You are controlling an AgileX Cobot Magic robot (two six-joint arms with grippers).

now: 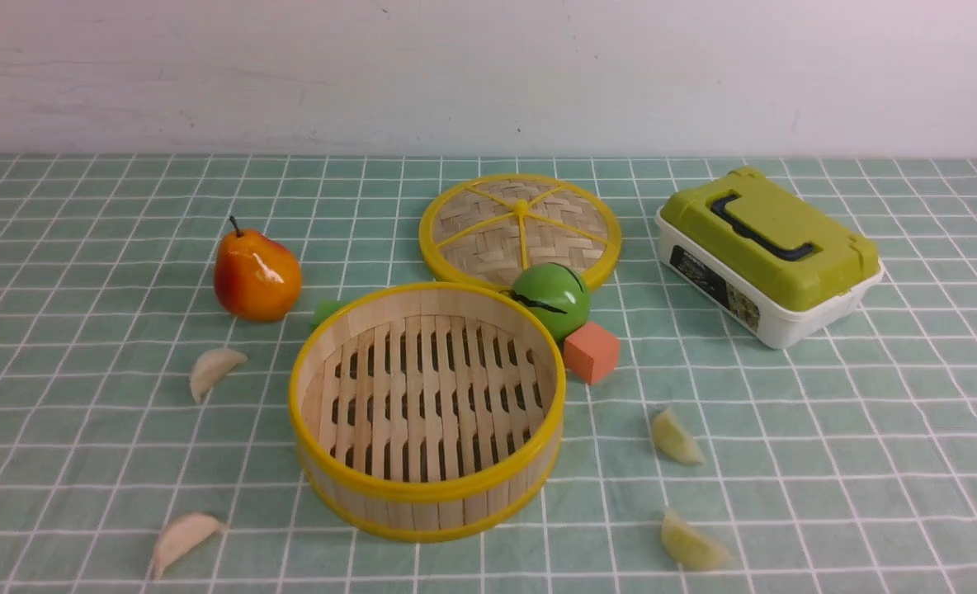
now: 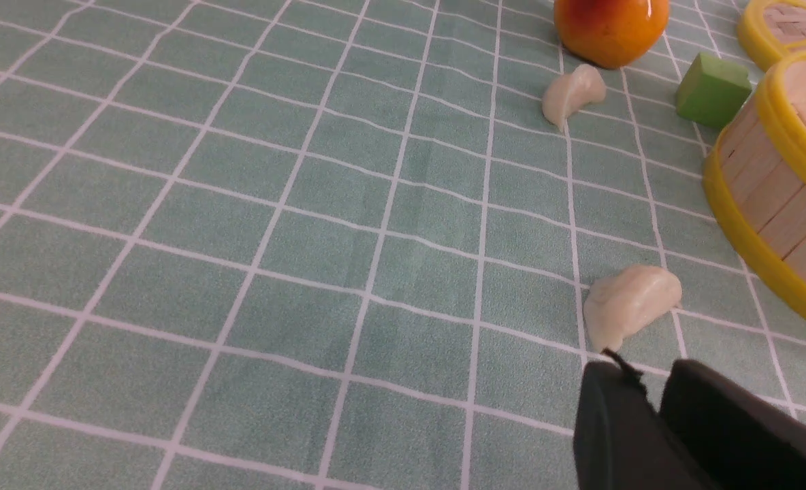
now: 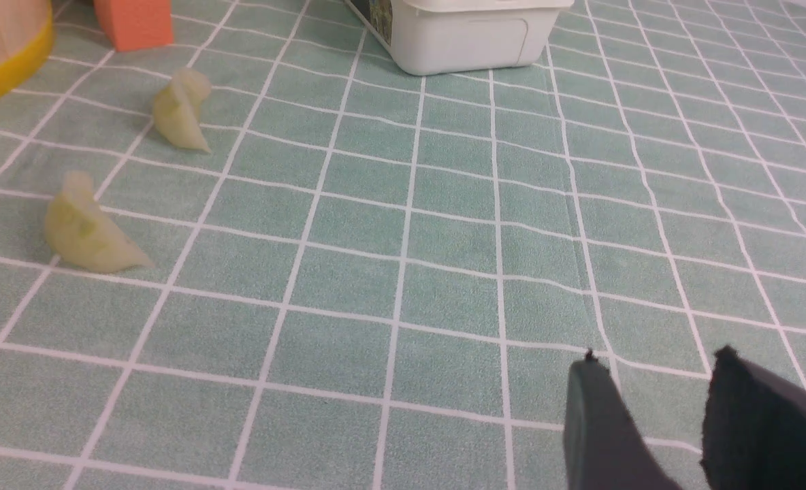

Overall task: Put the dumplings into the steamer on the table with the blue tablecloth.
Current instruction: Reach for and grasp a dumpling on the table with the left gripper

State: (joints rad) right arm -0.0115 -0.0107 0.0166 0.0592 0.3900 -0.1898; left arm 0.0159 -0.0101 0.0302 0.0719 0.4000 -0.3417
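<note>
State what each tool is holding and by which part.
Nothing is held. The left tool is nearly closed with nothing between its fingers; the right tool stands open and empty above the tablecloth.

Table (image 1: 84, 214) under blue tablecloth (image 1: 868, 429); steamer (image 1: 427, 487), four dumplings (image 1: 214, 369), pear (image 1: 256, 276).

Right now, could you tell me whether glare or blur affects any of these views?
Front view: even, soft light, a bright glare spot on the pear, faint shadows. Left wrist view: the pear glints again, cloth sharp. Right wrist view: no glare, the yellow-green dumplings look slightly soft.
</note>
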